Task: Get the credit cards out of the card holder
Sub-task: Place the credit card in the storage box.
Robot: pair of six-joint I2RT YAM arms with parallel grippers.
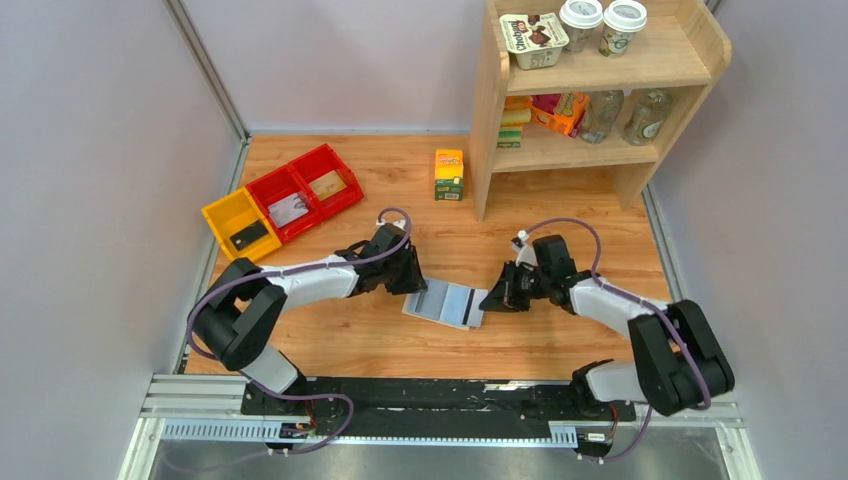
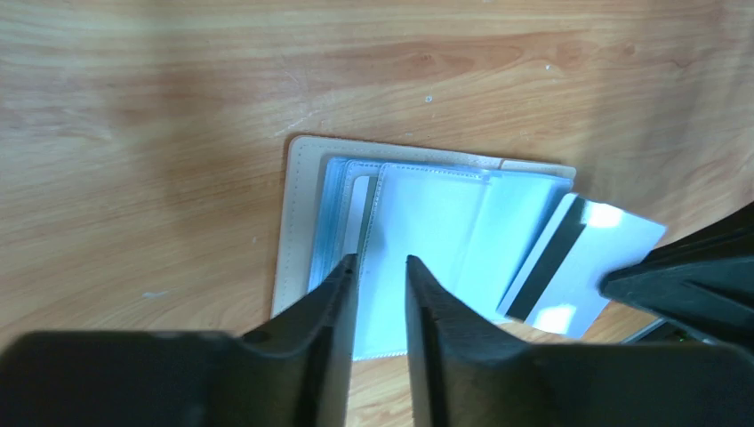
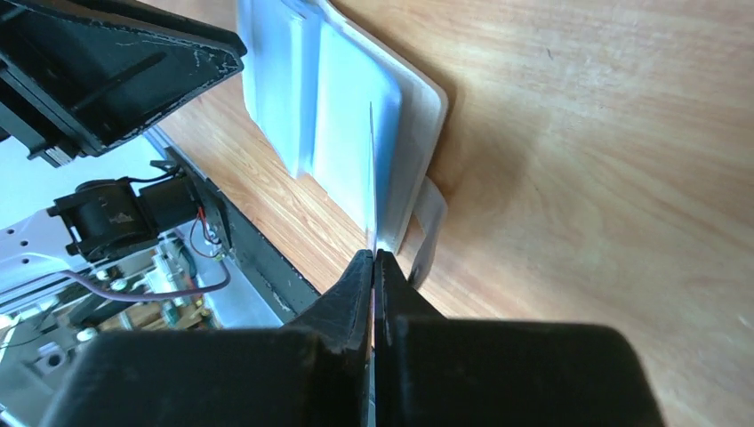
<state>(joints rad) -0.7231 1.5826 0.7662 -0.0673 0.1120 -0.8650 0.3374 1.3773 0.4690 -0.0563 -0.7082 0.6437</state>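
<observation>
Card holder (image 2: 295, 231) lies open, beige-rimmed, blue inside, credit card (image 2: 597, 260) overlapping.

card holder (image 2: 293, 222): spread open, lying flat on the table (image 2: 133, 133); beige rim, light blue clear sleeves face up.
credit card (image 2: 596, 267): whitish, dark stripe; sticks out past the holder's side edge, skewed.

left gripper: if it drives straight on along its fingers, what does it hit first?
The open card holder. The left gripper points onto its light blue inside. The gap between tips and holder is unclear from this view.
</observation>
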